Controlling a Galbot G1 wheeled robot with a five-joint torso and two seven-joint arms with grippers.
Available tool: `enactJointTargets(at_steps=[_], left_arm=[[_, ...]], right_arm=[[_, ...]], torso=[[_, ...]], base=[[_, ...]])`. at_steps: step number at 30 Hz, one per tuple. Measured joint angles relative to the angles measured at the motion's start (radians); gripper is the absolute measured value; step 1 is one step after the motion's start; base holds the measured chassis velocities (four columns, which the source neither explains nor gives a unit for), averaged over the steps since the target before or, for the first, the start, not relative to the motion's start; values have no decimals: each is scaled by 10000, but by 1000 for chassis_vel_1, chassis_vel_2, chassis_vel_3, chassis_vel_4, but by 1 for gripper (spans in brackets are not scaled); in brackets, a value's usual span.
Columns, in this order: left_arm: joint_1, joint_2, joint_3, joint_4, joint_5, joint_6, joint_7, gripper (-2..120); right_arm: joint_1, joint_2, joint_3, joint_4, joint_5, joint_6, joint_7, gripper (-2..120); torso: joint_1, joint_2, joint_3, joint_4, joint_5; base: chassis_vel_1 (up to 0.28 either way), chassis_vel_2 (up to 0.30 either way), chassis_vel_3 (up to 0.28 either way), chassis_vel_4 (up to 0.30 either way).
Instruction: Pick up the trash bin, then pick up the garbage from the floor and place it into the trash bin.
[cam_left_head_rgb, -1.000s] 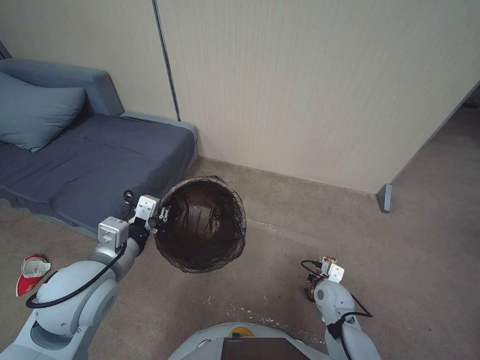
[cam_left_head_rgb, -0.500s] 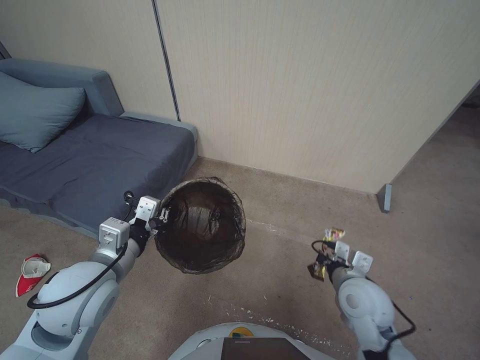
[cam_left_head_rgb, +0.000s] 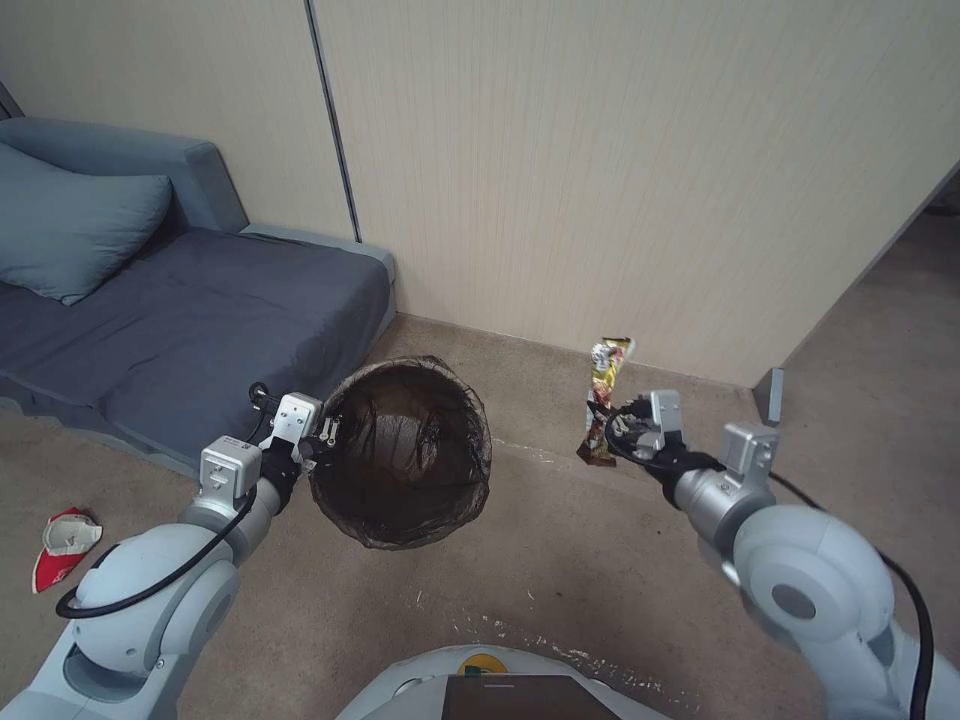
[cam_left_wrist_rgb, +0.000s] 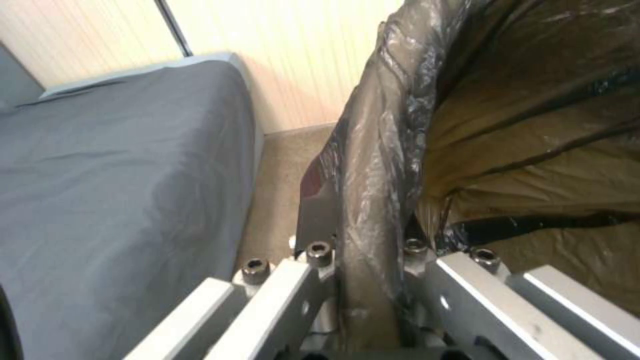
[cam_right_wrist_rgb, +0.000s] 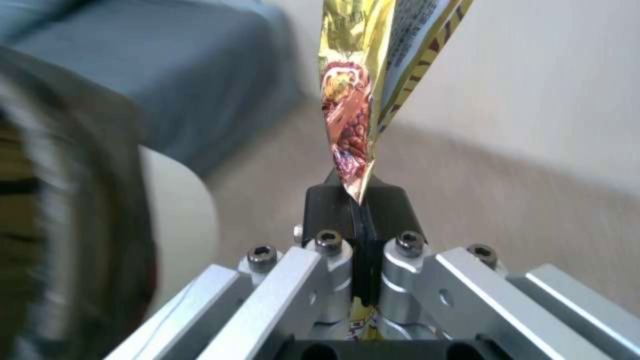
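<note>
Above the floor, the left gripper was clamped on the bag-lined rim of the trash bin, holding it off the carpet beside the sofa. Right of the bin, the right gripper was closed on a long snack wrapper, raised near the wall; a red-and-white wrapper lay on the carpet at far left.

I'm seeing the trash bin showing white plastic under a dark brown-black bag, the snack wrapper flashing gold, red and yellow with a dark striped edge, the floor lying beige-brown, a red-and-white wrapper beside a slate-grey sofa, and pale cream wall panels behind.
</note>
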Motion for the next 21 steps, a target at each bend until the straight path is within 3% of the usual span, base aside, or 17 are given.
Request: enactJointTargets(at_steps=[1,5,9,14,21], left_arm=[[7,-8,-1,0,14,0,-1,0],[-2,-29,-1,5,40,0,-1,0],[-69,-49,-25,142,90,0,0,0],[-68,-65,-58,222,109,0,0,0],[-76,-190,-58,348,218,0,0,0]], right_arm=[[345,-482,-155,-40,-3,204,-477,0],[1077,-1191,-660,-87,-4,468,-1065,0],[3317,-2306,-2531,-289,202,766,-1664,0],[4554,-2696,-3799,-513,347,931,-1876,0],[7673,-2614,-7019,-945,1087,925,-1336,0]], torso=[[0,0,1,-1,-4],[0,0,0,-2,-1],[0,0,1,4,-3],[0,0,1,3,-5],[0,0,1,3,-7]], base=[[0,0,0,0],[0,0,0,0],[0,0,0,0],[0,0,0,0],[0,0,0,0]])
